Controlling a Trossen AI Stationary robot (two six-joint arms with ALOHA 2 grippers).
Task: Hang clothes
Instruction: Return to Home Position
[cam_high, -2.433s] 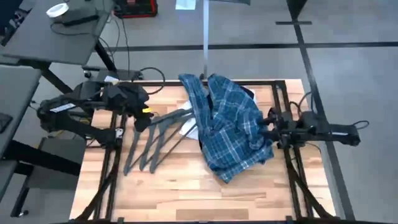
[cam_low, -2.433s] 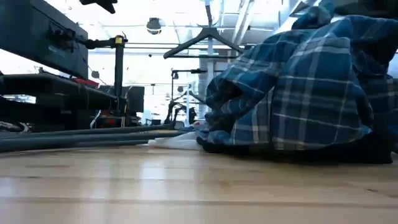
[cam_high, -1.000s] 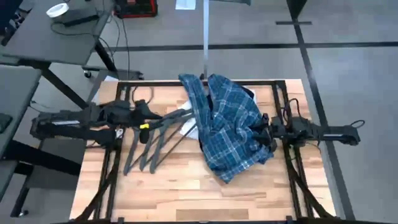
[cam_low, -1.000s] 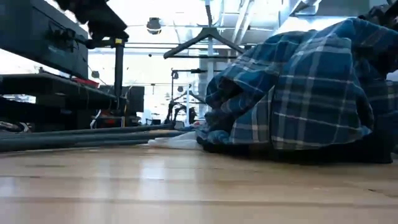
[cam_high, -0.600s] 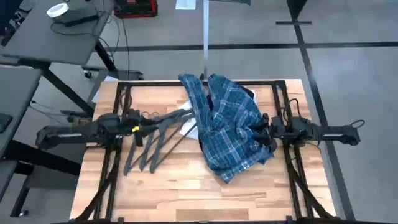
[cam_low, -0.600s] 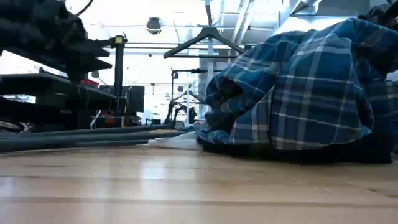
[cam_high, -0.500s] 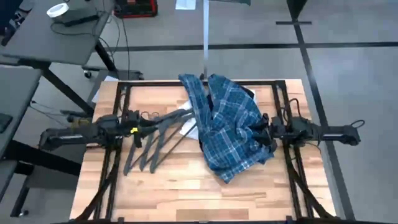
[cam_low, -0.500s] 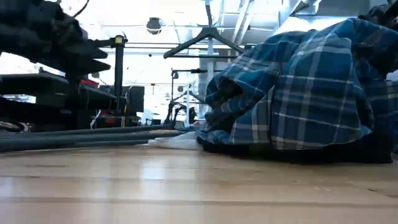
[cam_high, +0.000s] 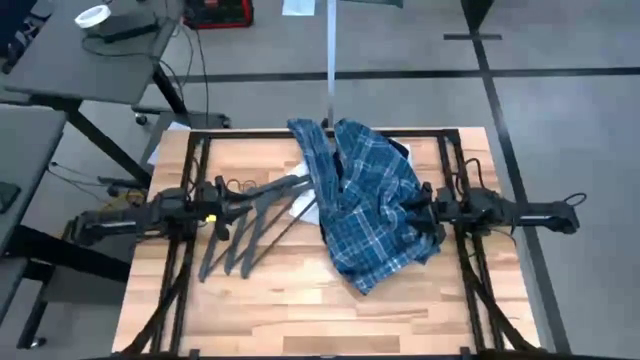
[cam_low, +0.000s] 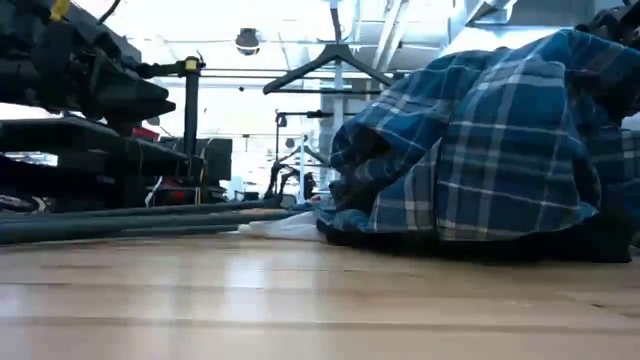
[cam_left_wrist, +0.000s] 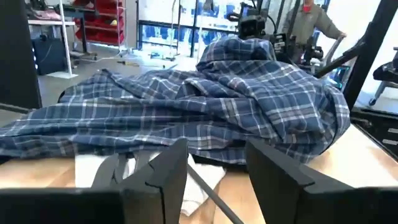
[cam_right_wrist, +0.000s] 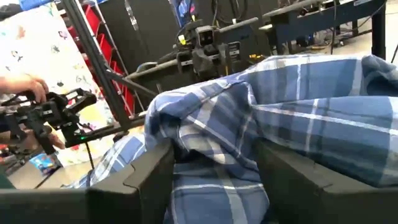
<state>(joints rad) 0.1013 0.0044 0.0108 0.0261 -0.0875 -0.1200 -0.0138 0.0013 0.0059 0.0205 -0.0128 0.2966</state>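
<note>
The blue-and-white plaid shirt (cam_high: 370, 205) lies heaped at the table's middle right, on top of a white top (cam_left_wrist: 93, 171) and dark cloth (cam_low: 480, 245). Several dark hangers (cam_high: 245, 225) lie flat to the left of the heap. My left gripper (cam_high: 232, 205) is open and level, low over the hangers' hook ends, pointing at the shirt (cam_left_wrist: 211, 106). My right gripper (cam_high: 420, 212) is open and level at the shirt's right edge. A fold of plaid cloth (cam_right_wrist: 211, 143) stands between its fingers. My right gripper comes level from the table's right side, with its open fingers (cam_right_wrist: 149, 180) on either side of a raised fold of the plaid shirt (cam_right_wrist: 214, 168). I cannot tell whether the fingers touch the cloth. The shirt rests on the table.
A thin pole (cam_high: 330, 60) rises behind the table's far edge, and a hanger (cam_low: 335, 55) hangs on it. A black metal frame (cam_high: 200, 140) runs around the tabletop. Bare wood (cam_high: 300, 310) lies along the near edge. A person (cam_left_wrist: 311, 18) stands beyond the table.
My left gripper has come down toward the table and levelled out over the hangers' hook ends. The shirt and hangers have stayed where they were.
</note>
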